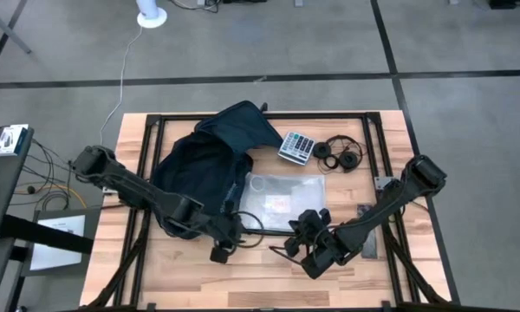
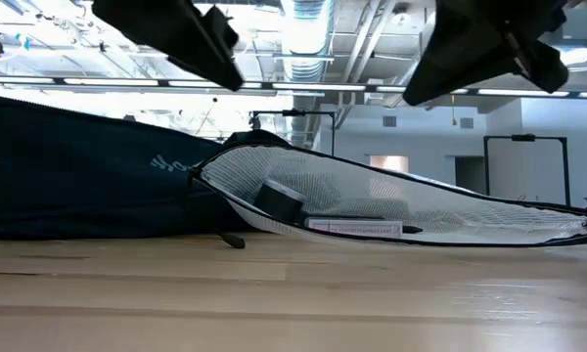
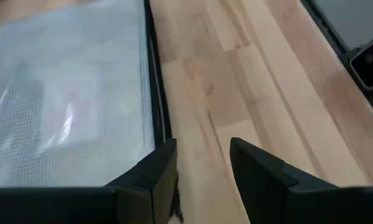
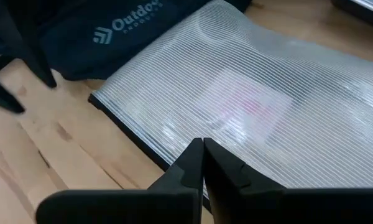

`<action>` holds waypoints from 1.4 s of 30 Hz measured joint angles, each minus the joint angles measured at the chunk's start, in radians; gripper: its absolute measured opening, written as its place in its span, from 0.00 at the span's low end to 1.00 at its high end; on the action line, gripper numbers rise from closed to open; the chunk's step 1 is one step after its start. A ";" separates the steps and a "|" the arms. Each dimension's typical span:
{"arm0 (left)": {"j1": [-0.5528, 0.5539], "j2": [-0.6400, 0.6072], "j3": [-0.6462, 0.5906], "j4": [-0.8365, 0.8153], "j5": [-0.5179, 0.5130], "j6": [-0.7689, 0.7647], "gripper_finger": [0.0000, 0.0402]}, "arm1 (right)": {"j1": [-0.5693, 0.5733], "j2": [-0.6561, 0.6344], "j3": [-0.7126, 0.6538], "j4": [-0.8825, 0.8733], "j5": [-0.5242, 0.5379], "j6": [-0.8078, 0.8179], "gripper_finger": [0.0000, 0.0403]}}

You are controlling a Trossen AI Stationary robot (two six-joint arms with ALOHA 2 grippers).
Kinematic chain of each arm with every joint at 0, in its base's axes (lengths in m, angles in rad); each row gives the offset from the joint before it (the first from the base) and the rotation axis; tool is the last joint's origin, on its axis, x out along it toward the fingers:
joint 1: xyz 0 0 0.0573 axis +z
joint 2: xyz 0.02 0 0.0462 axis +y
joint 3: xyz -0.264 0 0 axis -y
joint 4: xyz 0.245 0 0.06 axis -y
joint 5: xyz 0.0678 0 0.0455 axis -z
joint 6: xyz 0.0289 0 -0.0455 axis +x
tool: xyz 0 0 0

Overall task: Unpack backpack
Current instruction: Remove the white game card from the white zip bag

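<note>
The dark navy backpack point(image 1: 204, 169) lies on its side at the table's left middle, also seen in the low view point(image 2: 78, 176). A clear plastic pouch point(image 1: 282, 192) with a black edge lies flat beside it on the right, one end against the backpack point(image 4: 99, 37). My left gripper point(image 3: 202, 168) hangs open over bare wood near the pouch's near left corner point(image 1: 221, 250), with nothing between its fingers. My right gripper point(image 4: 202, 149) is shut and empty above the pouch's near edge point(image 1: 290, 244). In the low view both hands stay high, clear of the table.
A calculator point(image 1: 296, 147) and black headphones point(image 1: 341, 154) lie at the far side, right of the backpack. A small dark flat thing point(image 1: 367, 232) lies under my right arm. Bare wood point(image 1: 260, 282) runs along the near edge.
</note>
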 joint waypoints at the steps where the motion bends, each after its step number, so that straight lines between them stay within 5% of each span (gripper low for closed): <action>1: 0.001 0.011 0.007 0.003 0.009 0.012 0.36 | 0.004 0.000 0.000 -0.007 0.000 0.010 0.00; 10: 0.015 0.124 0.046 0.015 -0.024 0.075 0.51 | 0.017 0.000 0.000 -0.014 0.001 0.012 0.00; 15: 0.014 0.194 0.046 0.032 -0.260 0.159 0.55 | 0.017 0.000 0.000 -0.014 0.002 0.010 0.00; 21: 0.014 0.222 0.045 0.056 -0.413 0.210 0.54 | 0.017 0.001 -0.001 -0.009 0.003 0.007 0.00; 26: 0.027 0.218 0.075 0.086 -0.436 0.097 0.45 | 0.017 0.001 -0.001 -0.003 -0.030 0.005 0.00; 31: 0.044 0.216 0.113 0.089 -0.379 0.027 0.24 | 0.017 0.001 -0.003 0.038 -0.183 -0.006 0.00; 35: 0.057 0.216 0.134 0.088 -0.338 0.006 0.06 | 0.038 0.002 -0.003 0.309 -0.270 -0.310 0.00; 38: 0.068 0.216 0.149 0.086 -0.305 -0.020 0.02 | 0.053 0.010 -0.001 0.468 -0.283 -0.484 0.00; 42: 0.075 0.216 0.175 0.083 -0.305 -0.032 0.01 | 0.046 0.044 -0.001 0.471 -0.257 -0.486 0.00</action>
